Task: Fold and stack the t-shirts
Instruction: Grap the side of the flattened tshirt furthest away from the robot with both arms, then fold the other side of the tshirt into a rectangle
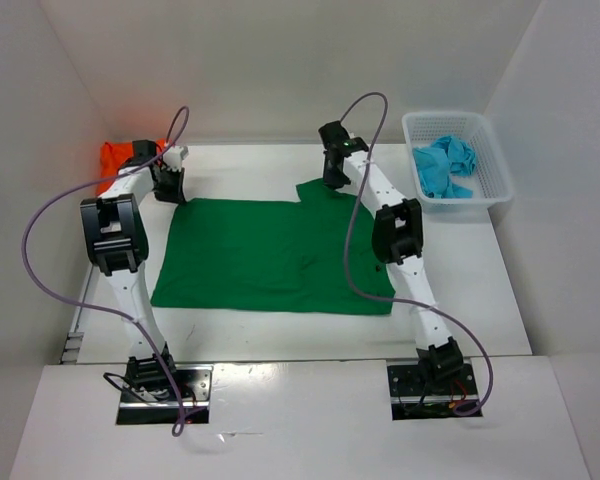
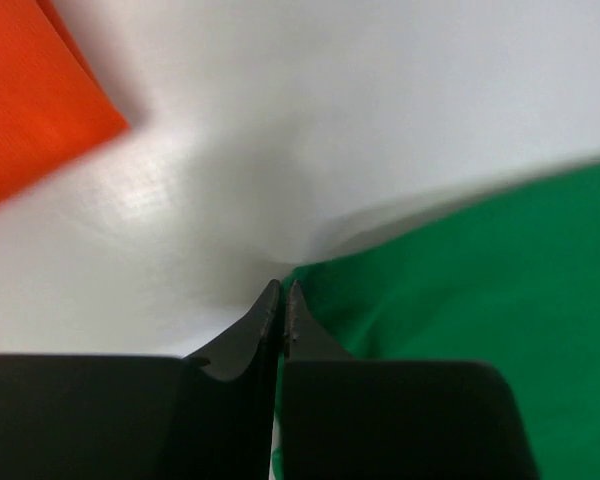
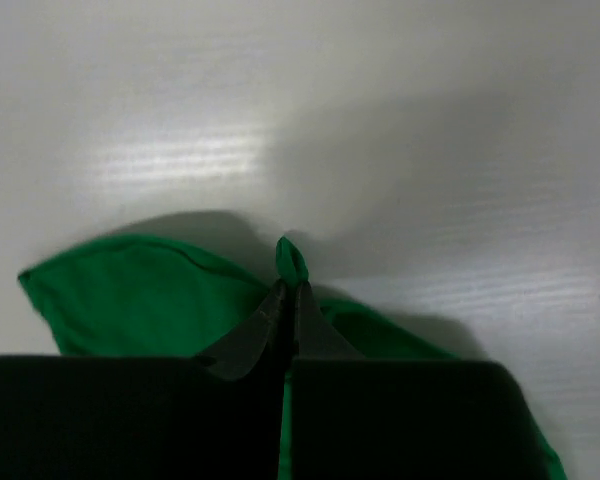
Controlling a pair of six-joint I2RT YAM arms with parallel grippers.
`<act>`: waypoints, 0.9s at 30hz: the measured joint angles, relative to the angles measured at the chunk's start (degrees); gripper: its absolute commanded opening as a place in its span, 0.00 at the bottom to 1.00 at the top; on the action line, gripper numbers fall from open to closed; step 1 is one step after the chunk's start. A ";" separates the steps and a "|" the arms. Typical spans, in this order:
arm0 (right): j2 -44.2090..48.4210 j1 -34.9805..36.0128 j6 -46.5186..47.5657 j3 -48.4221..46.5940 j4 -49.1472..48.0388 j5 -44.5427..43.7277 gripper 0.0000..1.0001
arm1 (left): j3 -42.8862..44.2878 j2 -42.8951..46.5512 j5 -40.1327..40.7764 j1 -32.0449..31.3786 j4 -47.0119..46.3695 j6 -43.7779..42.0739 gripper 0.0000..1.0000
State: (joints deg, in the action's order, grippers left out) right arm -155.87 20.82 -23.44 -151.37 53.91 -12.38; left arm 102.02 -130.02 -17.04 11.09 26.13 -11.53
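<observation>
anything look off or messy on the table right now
Nothing looks damaged. The green shirt lies mostly flat, but its far right corner juts out past the straight far edge where the right gripper pinches it. The blue shirt is a crumpled heap in the basket, unfolded.

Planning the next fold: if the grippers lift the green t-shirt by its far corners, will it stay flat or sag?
Likely floppy: the green t-shirt bunches into a peak where the right gripper pinches it, so the middle would probably sag. It lies thin and flat, so probably light. The left gripper holds only a corner tip, which might slip.
</observation>
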 measured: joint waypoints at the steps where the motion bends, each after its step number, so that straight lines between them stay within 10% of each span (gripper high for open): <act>1: 2.21 0.13 0.31 3.26 0.20 0.90 0.00 | -1.38 1.03 -0.17 0.00 0.07 -0.52 0.00; 16: 63.08 5.14 -5.18 71.43 -12.39 5.11 0.00 | -23.87 30.34 2.08 0.79 4.96 -15.56 0.00; 27: 69.51 8.83 -13.22 94.86 -15.08 8.66 0.00 | -37.90 32.54 6.23 1.38 5.40 -19.71 0.00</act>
State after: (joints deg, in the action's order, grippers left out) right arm -86.37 29.65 -36.67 -56.51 38.83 -3.73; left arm 64.12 -97.47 -10.81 12.47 31.53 -31.24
